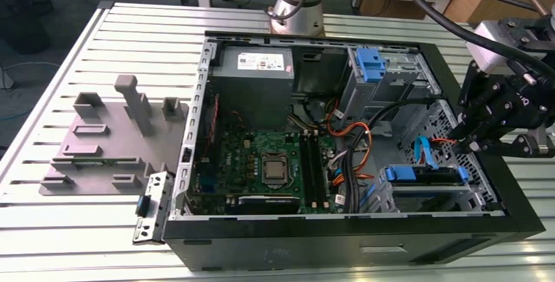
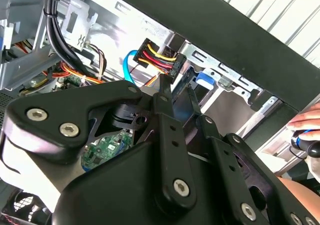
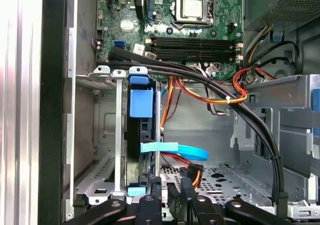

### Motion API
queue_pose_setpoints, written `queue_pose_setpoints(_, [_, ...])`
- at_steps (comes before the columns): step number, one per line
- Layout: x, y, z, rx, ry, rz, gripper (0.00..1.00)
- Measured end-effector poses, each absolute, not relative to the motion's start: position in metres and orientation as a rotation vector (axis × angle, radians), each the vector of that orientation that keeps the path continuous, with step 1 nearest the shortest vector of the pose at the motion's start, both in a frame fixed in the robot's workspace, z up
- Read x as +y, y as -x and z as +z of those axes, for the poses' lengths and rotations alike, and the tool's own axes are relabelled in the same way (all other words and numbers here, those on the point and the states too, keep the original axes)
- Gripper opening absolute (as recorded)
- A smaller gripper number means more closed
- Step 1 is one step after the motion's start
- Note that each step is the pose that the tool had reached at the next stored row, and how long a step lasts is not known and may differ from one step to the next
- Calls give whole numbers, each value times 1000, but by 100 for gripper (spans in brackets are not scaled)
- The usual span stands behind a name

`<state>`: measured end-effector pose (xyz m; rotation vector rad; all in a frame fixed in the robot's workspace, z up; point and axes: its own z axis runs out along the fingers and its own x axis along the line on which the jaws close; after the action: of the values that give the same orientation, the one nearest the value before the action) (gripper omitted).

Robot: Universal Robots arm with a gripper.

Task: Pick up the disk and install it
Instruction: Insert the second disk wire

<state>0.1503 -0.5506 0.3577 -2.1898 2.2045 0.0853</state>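
Hidden for the most part inside its drive cage [image 3: 117, 150]: the disk [image 3: 135, 155], edge-on in the first wrist view, label unseen — blue carrier handle alone clearly showing. In the exterior view, reduced to a blue-railed sliver [image 1: 422, 175] low in the open computer case [image 1: 347, 246]. Cut off by the frame edge in that same wrist view: the gripper [image 3: 170, 192] (linkages mostly out of frame). Blocked by gripper linkage in the second wrist view: much of a green circuit board [image 2: 102, 150]. Cropped at that view's edge — a person's hand [image 2: 307, 127].
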Motion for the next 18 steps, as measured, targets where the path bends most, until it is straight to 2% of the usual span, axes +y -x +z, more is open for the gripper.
queue_pose_setpoints(18, [-551, -155, 358, 2204, 2190, 85, 29])
